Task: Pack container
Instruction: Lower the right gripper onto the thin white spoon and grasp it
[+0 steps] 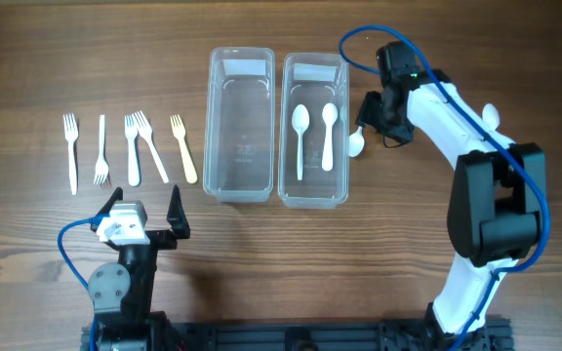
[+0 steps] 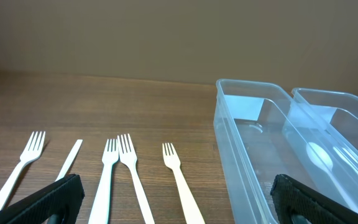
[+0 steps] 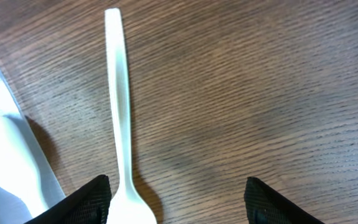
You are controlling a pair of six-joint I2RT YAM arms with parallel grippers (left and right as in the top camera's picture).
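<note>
Two clear containers stand side by side: the left one [image 1: 241, 185] holds nothing, the right one [image 1: 314, 190] holds two white spoons [image 1: 301, 136]. Several white forks [image 1: 131, 151] lie in a row to their left. My right gripper [image 1: 369, 115] hovers open just right of the right container, over a loose white spoon [image 1: 356, 143]. In the right wrist view that spoon [image 3: 120, 124] lies flat on the wood, its bowl close to my left finger [image 3: 86, 202], untouched. My left gripper [image 1: 144, 210] stands open near the table's front, below the forks [image 2: 120, 174].
Another white spoon [image 1: 491, 115] lies on the table behind the right arm. The left wrist view shows the empty container [image 2: 241, 118] beside the right container [image 2: 334, 102]. The right container's wall [image 3: 5, 155] is close on the left of my right gripper.
</note>
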